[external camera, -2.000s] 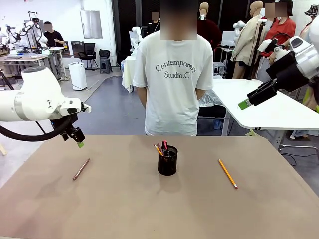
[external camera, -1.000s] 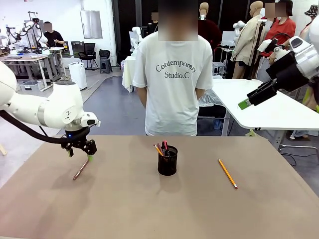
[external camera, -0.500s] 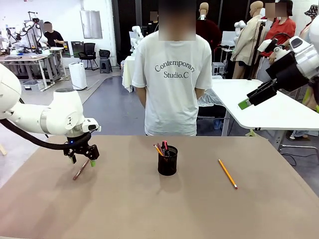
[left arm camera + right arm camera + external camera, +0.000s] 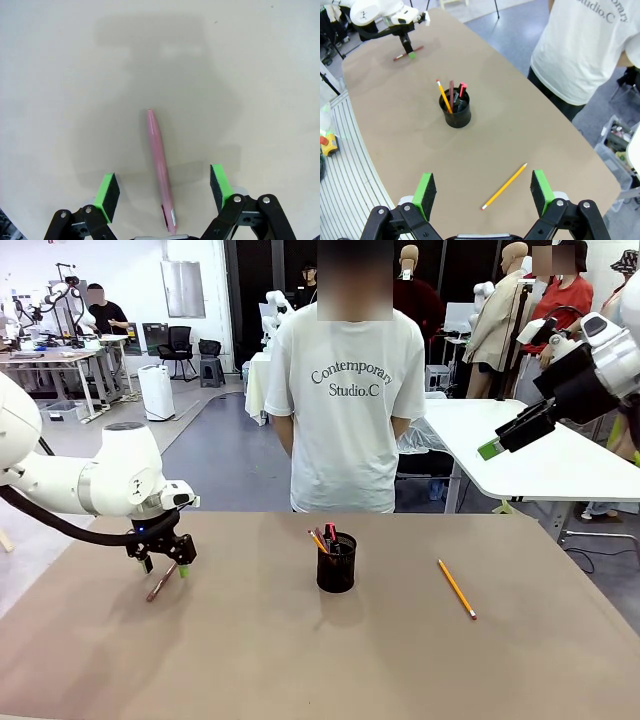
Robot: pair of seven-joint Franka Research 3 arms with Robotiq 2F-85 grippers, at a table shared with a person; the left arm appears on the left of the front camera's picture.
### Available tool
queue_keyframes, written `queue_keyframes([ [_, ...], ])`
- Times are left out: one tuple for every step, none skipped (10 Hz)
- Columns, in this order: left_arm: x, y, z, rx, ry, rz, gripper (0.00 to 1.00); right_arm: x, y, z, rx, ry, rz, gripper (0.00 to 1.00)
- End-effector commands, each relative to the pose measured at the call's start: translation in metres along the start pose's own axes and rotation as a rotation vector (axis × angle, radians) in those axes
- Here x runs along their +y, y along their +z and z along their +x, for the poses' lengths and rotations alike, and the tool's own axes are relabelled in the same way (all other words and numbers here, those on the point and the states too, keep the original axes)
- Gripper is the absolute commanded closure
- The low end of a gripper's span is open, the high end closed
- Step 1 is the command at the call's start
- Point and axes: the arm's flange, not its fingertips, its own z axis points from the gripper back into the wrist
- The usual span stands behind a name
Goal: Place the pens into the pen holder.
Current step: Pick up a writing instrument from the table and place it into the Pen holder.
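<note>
Left gripper [image 4: 165, 566] low over the brownish-pink pen [image 4: 161, 581] on the bench [image 4: 300, 660].
Its jaws are spread, the pen lying between the pads [image 4: 107, 190], touching neither; pen holder [image 4: 336, 565] mid-bench; yellow pencil [image 4: 456, 589] to its right; right gripper [image 4: 495, 445] released, raised far right.

The front camera is looking across the table [image 4: 300, 660] from the robot's side, facing the person [image 4: 345, 390] at the far edge. The left wrist camera is pointing straight down, close above the brownish-pink pen [image 4: 159, 165]. The right wrist camera is looking down from high and well back, taking in the pen holder [image 4: 456, 112], the yellow pencil [image 4: 504, 186] and that same pen, which the front camera is also catching.
</note>
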Motion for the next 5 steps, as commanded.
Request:
queue_keyframes([
  [0.0052, -0.0054, -0.0007, -0.014, -0.010, -0.010, 0.46, 0.0007, -0.0002, 0.0013, -0.016, -0.018, 0.011, 0.00],
  [0.0055, -0.0049, -0.0003, -0.015, -0.008, -0.011, 0.66, 0.0007, -0.0002, 0.0013, -0.016, -0.018, 0.011, 0.00],
  [0.0064, -0.0049, 0.0000, -0.018, -0.009, -0.011, 0.86, 0.0007, -0.0002, 0.0013, -0.016, -0.018, 0.011, 0.00],
  [0.0058, -0.0054, 0.0001, -0.019, -0.008, -0.010, 1.00, 0.0007, -0.0002, 0.0013, -0.016, -0.018, 0.011, 0.00],
  [0.0058, -0.0059, 0.0001, -0.015, -0.007, -0.008, 1.00, 0.0007, -0.0002, 0.0013, -0.016, -0.018, 0.011, 0.00],
])
